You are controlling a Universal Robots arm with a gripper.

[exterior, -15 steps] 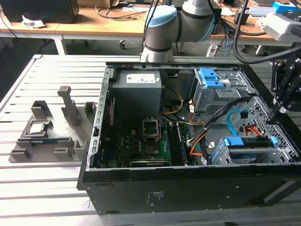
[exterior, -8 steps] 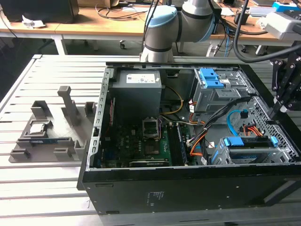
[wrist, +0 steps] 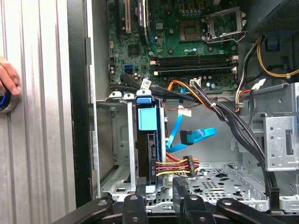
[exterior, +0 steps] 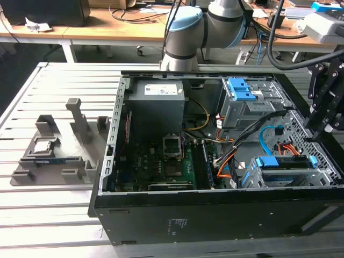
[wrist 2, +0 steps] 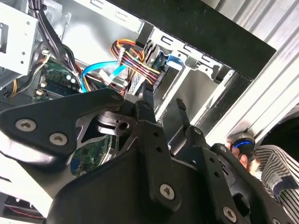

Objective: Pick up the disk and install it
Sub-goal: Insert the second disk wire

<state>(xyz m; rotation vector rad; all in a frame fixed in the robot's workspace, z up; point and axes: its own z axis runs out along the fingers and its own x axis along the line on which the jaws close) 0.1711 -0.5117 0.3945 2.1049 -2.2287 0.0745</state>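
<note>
The disk point(exterior: 285, 163) stands on edge inside the grey drive cage point(exterior: 293, 177) at the exterior view's lower right of the open computer case, blue rails at both ends. In the first wrist view the disk point(wrist: 149, 116) shows edge-on, with its blue rail and dark side seated between the cage walls. My gripper point(exterior: 318, 129) hangs just above and to the right of the cage. In both wrist views its black fingers stand apart with nothing between them, so the gripper point(wrist: 160, 189) point(wrist 2: 163, 105) is open, straddling the line of the disk without touching it.
Orange, red and blue cables point(wrist: 187, 140) run beside the cage. The motherboard point(exterior: 172, 161) covers part of the case floor, and a second cage with a blue latch point(exterior: 239, 88) sits behind. A hand point(wrist: 7, 79) rests on a blue-lit button point(wrist 2: 243, 142) on the table. A grey fixture point(exterior: 54, 145) lies at left.
</note>
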